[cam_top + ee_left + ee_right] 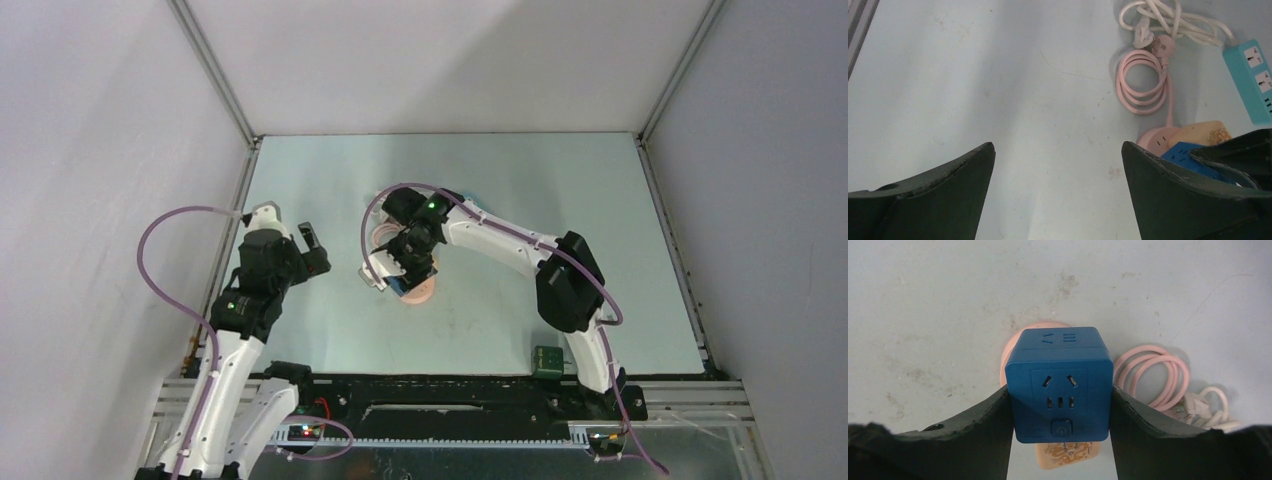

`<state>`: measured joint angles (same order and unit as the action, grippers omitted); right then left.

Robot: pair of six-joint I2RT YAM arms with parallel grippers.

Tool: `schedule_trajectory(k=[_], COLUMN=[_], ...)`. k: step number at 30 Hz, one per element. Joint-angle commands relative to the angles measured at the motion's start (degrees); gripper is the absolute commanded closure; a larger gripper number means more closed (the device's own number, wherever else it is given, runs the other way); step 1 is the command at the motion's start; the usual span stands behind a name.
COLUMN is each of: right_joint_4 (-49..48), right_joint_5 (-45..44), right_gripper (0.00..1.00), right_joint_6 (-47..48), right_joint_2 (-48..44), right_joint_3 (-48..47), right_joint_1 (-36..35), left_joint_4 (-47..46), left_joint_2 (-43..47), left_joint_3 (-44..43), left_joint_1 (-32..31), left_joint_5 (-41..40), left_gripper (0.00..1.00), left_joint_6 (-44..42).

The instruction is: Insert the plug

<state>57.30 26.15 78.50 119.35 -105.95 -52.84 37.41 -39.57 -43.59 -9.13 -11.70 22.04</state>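
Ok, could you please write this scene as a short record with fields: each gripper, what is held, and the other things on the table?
left gripper: open, empty, above the bare pale table
right gripper: shut on the blue plastic cube adapter
adapter position: over the round pink socket base; seated or not, cannot tell
pink cable: coiled flat beside the base
other items: white cable bundle and teal power strip, near the coil
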Motion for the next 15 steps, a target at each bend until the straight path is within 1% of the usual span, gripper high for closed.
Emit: schedule_trajectory(k=[1, 15], right_joint_4=[5.36, 5.15], right_joint_5=[2.32, 2.05], right_gripper=[1.00, 1.00], right_joint_6=[2.42, 4.61], right_joint_2=[0.21, 1.15], right_joint_3=[-3.35, -2.04], right_joint_1=[0.64, 0.04], left_joint_4=[-2.38, -3.18], left_joint_2=[-0.15, -0.15], left_joint_3=[1.06, 1.55], left_joint_1=[2.34, 3.41], left_joint_5=[2.13, 3.97], left_gripper=[0.00, 0.00], left_joint_6=[1.06, 1.07])
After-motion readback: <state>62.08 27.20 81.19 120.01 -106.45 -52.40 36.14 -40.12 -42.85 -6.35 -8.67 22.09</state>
